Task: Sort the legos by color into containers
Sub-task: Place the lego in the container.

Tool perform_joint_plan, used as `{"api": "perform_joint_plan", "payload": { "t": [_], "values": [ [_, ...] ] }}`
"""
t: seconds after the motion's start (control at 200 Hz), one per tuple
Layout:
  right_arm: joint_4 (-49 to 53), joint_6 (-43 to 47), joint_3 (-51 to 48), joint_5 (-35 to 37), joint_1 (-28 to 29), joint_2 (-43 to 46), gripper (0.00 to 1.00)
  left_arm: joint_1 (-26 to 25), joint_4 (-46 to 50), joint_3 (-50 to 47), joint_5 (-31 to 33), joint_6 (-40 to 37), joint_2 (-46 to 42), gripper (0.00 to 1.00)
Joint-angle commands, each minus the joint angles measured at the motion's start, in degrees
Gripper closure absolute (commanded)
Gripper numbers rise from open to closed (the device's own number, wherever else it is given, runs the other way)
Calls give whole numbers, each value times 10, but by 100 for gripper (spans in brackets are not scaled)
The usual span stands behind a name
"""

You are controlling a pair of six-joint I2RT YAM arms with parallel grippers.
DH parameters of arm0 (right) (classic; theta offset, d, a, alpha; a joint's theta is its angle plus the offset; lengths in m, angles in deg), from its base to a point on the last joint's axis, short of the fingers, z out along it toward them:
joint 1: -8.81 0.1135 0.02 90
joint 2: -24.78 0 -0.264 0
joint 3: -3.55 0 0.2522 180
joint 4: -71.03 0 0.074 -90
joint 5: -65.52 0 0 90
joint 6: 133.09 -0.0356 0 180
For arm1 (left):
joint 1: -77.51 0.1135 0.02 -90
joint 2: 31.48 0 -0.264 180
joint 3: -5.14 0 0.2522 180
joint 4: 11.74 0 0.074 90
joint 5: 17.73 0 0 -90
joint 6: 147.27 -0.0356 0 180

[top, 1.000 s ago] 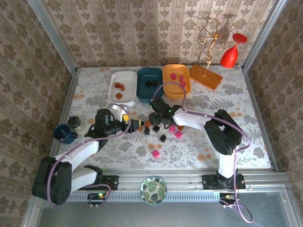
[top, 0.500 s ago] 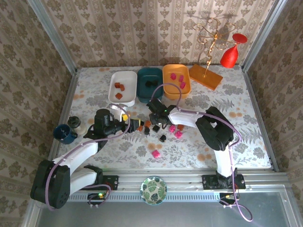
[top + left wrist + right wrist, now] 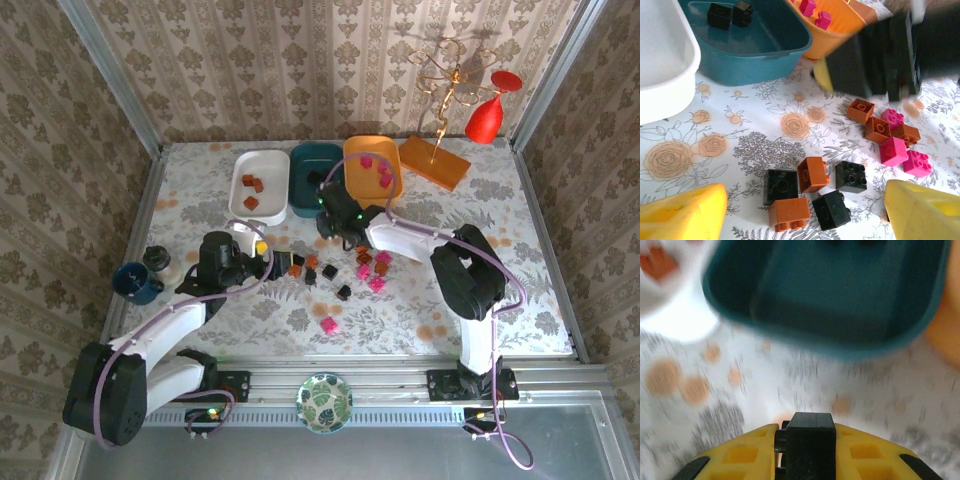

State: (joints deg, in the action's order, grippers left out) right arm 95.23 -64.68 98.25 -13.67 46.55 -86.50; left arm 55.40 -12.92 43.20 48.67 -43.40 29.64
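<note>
The three containers stood in a row at twelve o'clock on the desk [image 3: 200, 190]: a white tub [image 3: 262, 165] with brown bricks [image 3: 251, 181], a teal tub [image 3: 305, 160] with two black bricks [image 3: 720, 14], and an orange tub [image 3: 358, 150] with pink bricks [image 3: 385, 177].

The right hand [image 3: 335, 220] hung just at the six o'clock rim of the teal tub. In its wrist view the right hand [image 3: 807, 442] was closed on a single black brick [image 3: 810, 427], pinched between the yellow fingers [image 3: 740, 455], with the teal tub [image 3: 840, 295] ahead at twelve o'clock and the picture blurred.

The left hand [image 3: 270, 260] sat low over the desk at about seven o'clock from the teal tub. Its wrist view showed the left hand [image 3: 802, 207] spread wide and gripping nothing, with a knot of loose legos on the desk between its yellow fingers [image 3: 925, 210]: three black ones [image 3: 781, 186] and two brown ones [image 3: 813, 174].

At two o'clock from that knot lay a second cluster of brown legos [image 3: 877, 130] and pink legos [image 3: 892, 151], touching one another. From above, one pink brick [image 3: 328, 324] lay apart at six o'clock of the clusters, and a lone black brick [image 3: 343, 292] lay between it and them.
</note>
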Motion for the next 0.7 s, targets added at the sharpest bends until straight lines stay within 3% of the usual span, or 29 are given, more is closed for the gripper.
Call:
{"api": "perform_joint_plan", "payload": {
  "t": [0.0, 0.265, 0.495, 0.62, 0.695],
  "values": [
    [-44, -9, 59, -21, -23, -15, 73, -3, 15, 8, 21, 1, -14, 17],
    [-43, -70, 263, -76, -69, -181, 72, -4, 12, 6, 28, 13, -19, 17],
    [56, -83, 520, -105, -77, -347, 67, -5, 9, 6, 26, 18, -20, 17],
    [99, -84, 602, -148, -85, -379, 57, -6, 7, 6, 27, 19, -15, 17],
    [116, -66, 597, -157, -87, -355, 52, -6, 9, 9, 28, 23, -7, 17]
  ]
}}
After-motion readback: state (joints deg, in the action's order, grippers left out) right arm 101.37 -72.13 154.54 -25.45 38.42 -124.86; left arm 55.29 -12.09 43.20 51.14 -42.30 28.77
